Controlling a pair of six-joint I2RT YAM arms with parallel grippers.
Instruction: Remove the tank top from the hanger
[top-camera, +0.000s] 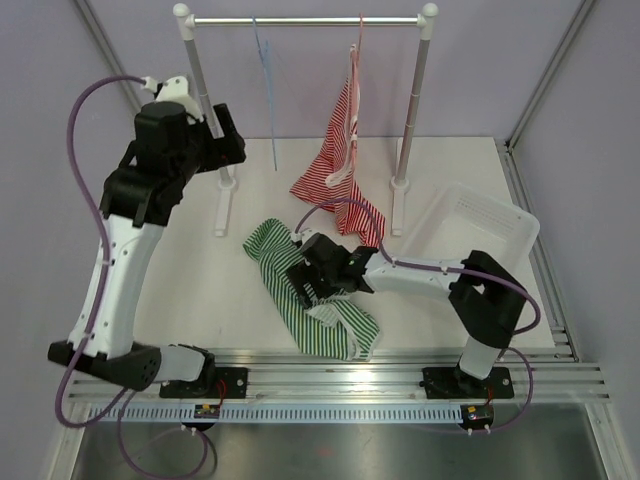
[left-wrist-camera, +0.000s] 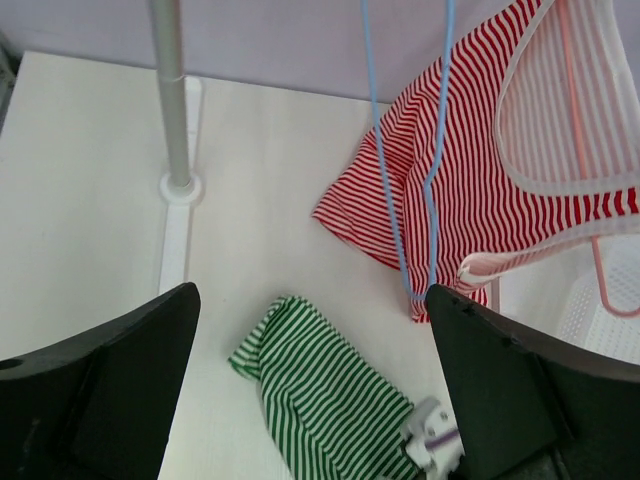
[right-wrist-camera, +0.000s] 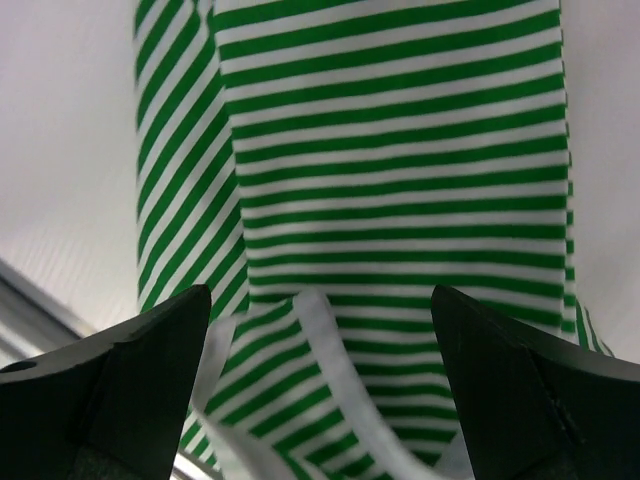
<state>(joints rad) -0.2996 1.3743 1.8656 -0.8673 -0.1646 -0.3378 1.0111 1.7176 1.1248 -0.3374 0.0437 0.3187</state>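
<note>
Green-striped tank top (top-camera: 272, 250) lies under right claw (top-camera: 305, 290).

green tank top (right-wrist-camera: 400, 150): cut by the top and bottom edges, ahead of the right gripper (right-wrist-camera: 320, 293).
red tank top (left-wrist-camera: 480, 190): cut by the right edge, beyond the left gripper (left-wrist-camera: 310, 290).

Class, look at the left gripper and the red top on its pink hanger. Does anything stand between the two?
Yes. The empty blue hanger hangs between the open left gripper and the red top. In the left wrist view its wires cross in front of the top's near edge. Nothing else visible stands in the way.
</note>
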